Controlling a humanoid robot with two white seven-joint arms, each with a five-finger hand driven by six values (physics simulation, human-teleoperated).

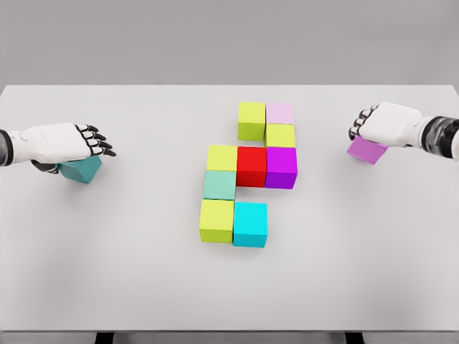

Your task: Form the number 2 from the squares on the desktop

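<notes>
At the table's right, the right hand point(376, 125) curls over a violet cube point(366, 151).

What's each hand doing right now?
Left hand: over the teal block, grip cannot be told.
Right hand: over the purple block, grip cannot be told.

Single head view, looking steeply down and forward over the white surface point(107, 272) from the near edge; whole width framed, far edge and grey wall at top, mid distance.
</notes>
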